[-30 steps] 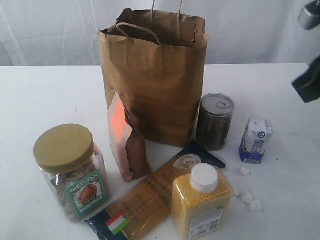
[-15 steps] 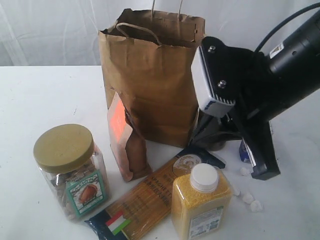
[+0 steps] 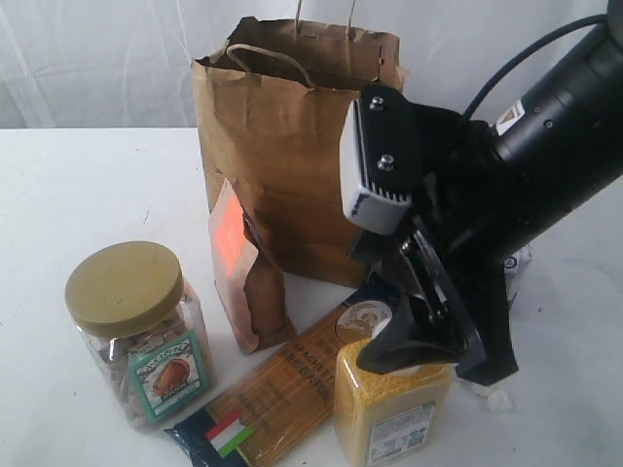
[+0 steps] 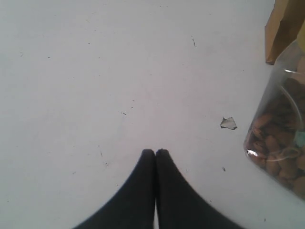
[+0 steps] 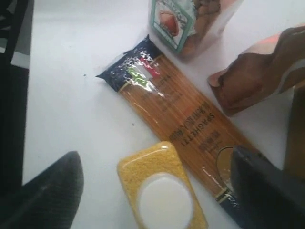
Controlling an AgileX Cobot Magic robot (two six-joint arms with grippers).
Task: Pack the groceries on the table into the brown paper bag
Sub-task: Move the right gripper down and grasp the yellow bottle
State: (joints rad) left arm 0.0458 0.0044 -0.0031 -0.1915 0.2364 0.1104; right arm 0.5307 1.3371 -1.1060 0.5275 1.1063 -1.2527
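The brown paper bag (image 3: 292,146) stands open at the back of the table (image 3: 78,195). In front of it are the gold-lidded jar (image 3: 136,331), the brown pouch (image 3: 248,282), the spaghetti pack (image 3: 282,389) and the yellow-grain bottle (image 3: 389,413). My right gripper (image 3: 448,355) hangs open just over the bottle's top, one finger to each side. The right wrist view shows the white cap (image 5: 164,200) between the open fingers (image 5: 52,186), apart from both. My left gripper (image 4: 155,152) is shut on nothing over bare table near the jar (image 4: 279,143). The right arm hides the tin.
A sliver of the white-blue carton (image 3: 519,263) shows behind the right arm, and a small white lump (image 3: 498,399) lies by the bottle. A small scrap (image 4: 228,123) lies on the table beside the jar. White curtain runs behind the table.
The right arm has swung in from the upper right and come down over the yellow-grain bottle, covering the tin and most of the carton. Its jaws have opened wide. The groceries stayed put.
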